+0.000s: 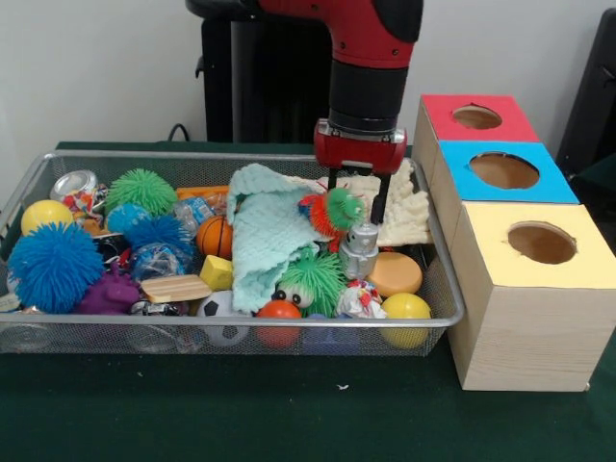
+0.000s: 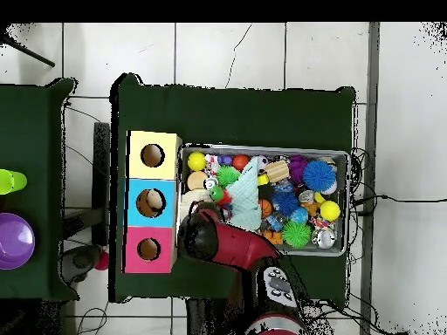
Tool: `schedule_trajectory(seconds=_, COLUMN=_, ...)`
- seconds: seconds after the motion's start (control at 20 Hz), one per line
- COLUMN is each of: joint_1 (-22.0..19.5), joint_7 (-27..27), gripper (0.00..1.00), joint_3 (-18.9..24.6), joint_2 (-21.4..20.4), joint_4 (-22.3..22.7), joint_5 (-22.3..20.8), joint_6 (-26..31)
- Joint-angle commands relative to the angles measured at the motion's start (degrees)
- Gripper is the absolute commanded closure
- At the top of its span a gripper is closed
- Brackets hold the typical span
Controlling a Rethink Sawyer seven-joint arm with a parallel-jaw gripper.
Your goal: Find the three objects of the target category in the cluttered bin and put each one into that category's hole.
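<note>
dark green table (image 1: 289, 414), wire mesh bin (image 1: 38, 173) on it, three wooden boxes (image 1: 525, 327) just beside, apparently touching

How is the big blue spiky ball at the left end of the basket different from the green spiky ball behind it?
The blue spiky ball is bigger than the green spiky ball. Blue sits nearer the basket's front rim, green toward the back. Blue is darker, green bright lime. Both are round, covered in thin soft hairs, and lie loose, untouched by the arm.
</note>
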Motion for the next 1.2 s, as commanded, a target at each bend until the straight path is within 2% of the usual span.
schedule_trajectory(seconds=0.05, joint_1=3.84, joint_7=10.83, gripper=0.0, joint_3=-5.22, joint_2=8.24, joint_4=-4.37, joint_5=3.47, joint_6=6.33)
schedule_trajectory(seconds=0.2, joint_1=10.04, joint_7=8.39, gripper=0.0, joint_3=-13.58, joint_2=12.33, joint_4=-8.37, joint_5=3.15, joint_6=11.09)
schedule_trajectory(seconds=0.35, joint_1=10.81, joint_7=6.53, gripper=0.0, joint_3=-15.45, joint_2=15.28, joint_4=-10.38, joint_5=1.93, joint_6=10.67)
schedule_trajectory(seconds=0.55, joint_1=15.38, joint_7=3.07, gripper=0.0, joint_3=-21.35, joint_2=20.2, joint_4=-16.25, joint_5=-1.12, joint_6=17.44)
schedule_trajectory(seconds=0.6, joint_1=16.24, joint_7=3.14, gripper=0.0, joint_3=-22.46, joint_2=21.08, joint_4=-16.97, joint_5=-1.45, joint_6=17.09)
schedule_trajectory(seconds=0.8, joint_1=17.31, joint_7=3.59, gripper=0.0, joint_3=-23.96, joint_2=22.96, joint_4=-18.94, joint_5=-2.72, joint_6=17.55)
schedule_trajectory(seconds=1.0, joint_1=15.68, joint_7=4.88, gripper=0.0, joint_3=-22.94, joint_2=23.89, joint_4=-18.89, joint_5=-3.25, joint_6=14.07)
schedule_trajectory(seconds=1.2, joint_1=12.3, joint_7=3.03, gripper=0.0, joint_3=-20.63, joint_2=24.66, joint_4=-19.95, joint_5=-5.6, joint_6=10.7)
